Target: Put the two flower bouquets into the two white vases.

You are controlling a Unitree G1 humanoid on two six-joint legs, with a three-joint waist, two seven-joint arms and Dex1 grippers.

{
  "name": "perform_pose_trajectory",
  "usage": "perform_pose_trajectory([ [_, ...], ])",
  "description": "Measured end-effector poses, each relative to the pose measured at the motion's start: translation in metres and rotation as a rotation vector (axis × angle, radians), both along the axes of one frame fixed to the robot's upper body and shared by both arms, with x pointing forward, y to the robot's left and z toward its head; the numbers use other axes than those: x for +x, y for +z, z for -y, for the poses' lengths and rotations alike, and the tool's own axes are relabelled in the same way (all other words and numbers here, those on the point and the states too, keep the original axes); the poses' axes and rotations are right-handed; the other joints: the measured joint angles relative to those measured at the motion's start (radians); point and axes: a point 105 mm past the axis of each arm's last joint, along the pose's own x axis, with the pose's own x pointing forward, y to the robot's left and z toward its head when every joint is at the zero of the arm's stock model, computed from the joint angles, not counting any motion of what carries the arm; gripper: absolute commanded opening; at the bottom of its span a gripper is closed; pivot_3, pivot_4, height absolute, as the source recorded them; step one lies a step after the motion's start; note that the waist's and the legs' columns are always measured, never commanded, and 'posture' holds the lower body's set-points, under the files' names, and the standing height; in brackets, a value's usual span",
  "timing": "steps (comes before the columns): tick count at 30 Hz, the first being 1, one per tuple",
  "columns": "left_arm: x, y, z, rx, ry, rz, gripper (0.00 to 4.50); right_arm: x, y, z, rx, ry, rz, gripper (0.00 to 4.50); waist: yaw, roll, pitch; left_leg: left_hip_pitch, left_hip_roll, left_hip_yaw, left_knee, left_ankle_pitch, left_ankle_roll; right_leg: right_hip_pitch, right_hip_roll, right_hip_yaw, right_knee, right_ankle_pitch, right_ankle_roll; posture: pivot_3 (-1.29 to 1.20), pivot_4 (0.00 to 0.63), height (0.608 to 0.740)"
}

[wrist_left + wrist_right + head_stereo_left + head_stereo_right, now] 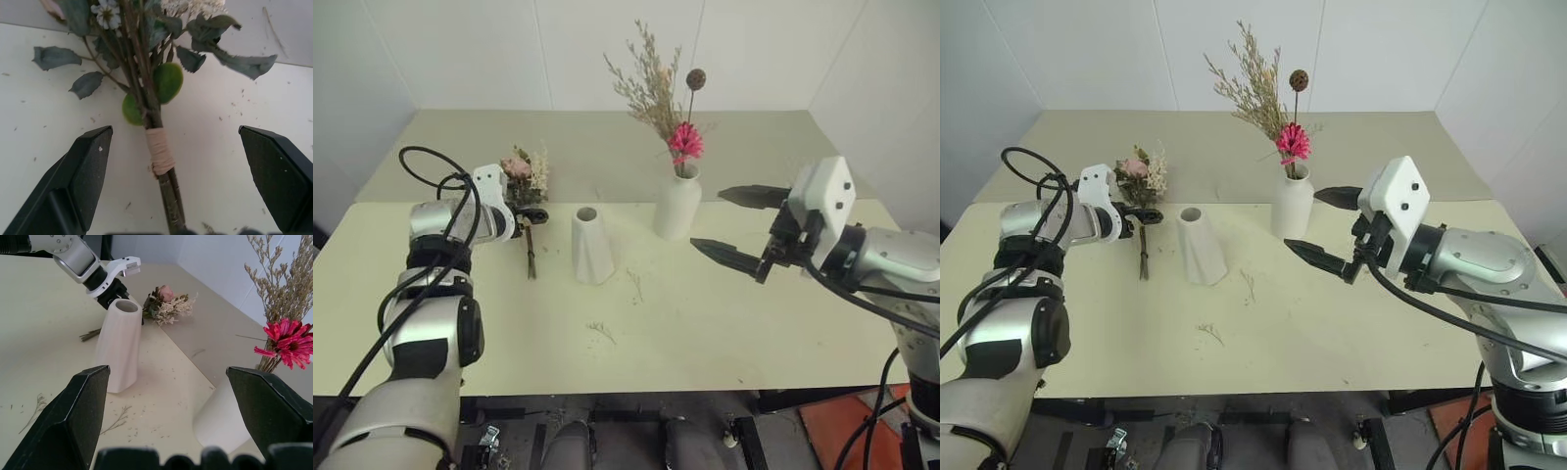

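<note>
While the sparse bouquet of magenta daisy, beige grass and dark seed head [671, 108] stands in the tall rounded white vase [676, 206], the left gripper [173, 161] hangs released, fingers either side of the pink rose bouquet's [1139, 176] taped stems; the empty faceted white vase [591, 246] stands just beside it, and the right gripper [732, 223] hovers spread near the tall vase.
</note>
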Motion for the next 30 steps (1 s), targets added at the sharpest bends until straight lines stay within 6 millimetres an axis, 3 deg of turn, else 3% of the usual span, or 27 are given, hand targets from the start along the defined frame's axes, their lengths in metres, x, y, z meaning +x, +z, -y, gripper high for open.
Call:
perform_pose_trajectory([
  [3, 0.002, -0.001, 0.005, -0.029, -0.017, -0.004, 3.62, -0.002, 0.0, -0.001, -0.003, 0.008, -0.003, 4.5, 0.0, 0.0, 0.0, 0.0, 0.0, 0.0, 0.0, 0.0, 0.0, 0.0, 0.0, 0.0, 0.0, 0.0, 0.0, 0.0, 0.15, 0.74],
  [14, 0.001, -0.017, 0.001, -0.067, 0.028, -0.043, 0.22, 0.0, -0.005, 0.002, -0.002, -0.015, -0.018, 4.5, 0.0, 0.0, 0.0, 0.0, 0.0, 0.0, 0.0, 0.0, 0.0, 0.0, 0.0, 0.0, 0.0, 0.0, 0.0, 0.0, 0.15, 0.74],
  [19, 0.005, -0.014, 0.0, -0.075, 0.068, -0.018, 0.12, 0.001, -0.007, 0.004, -0.004, -0.038, -0.02, 4.5, 0.0, 0.0, 0.0, 0.0, 0.0, 0.0, 0.0, 0.0, 0.0, 0.0, 0.0, 0.0, 0.0, 0.0, 0.0, 0.0, 0.15, 0.74],
  [25, 0.018, 0.012, -0.009, -0.124, 0.174, 0.155, 0.12, 0.003, -0.012, 0.007, -0.01, -0.058, -0.028, 4.5, 0.0, 0.0, 0.0, 0.0, 0.0, 0.0, 0.0, 0.0, 0.0, 0.0, 0.0, 0.0, 0.001, 0.0, 0.0, 0.0, 0.15, 0.74],
  [30, 0.023, 0.089, -0.018, -0.335, 0.157, 0.54, 0.12, 0.006, -0.015, 0.013, -0.014, -0.105, -0.015, 4.5, 0.0, 0.0, 0.0, -0.001, 0.0, 0.0, 0.0, 0.0, 0.0, -0.001, -0.001, 0.0, 0.0, 0.0, 0.0, 0.0, 0.15, 0.74],
])
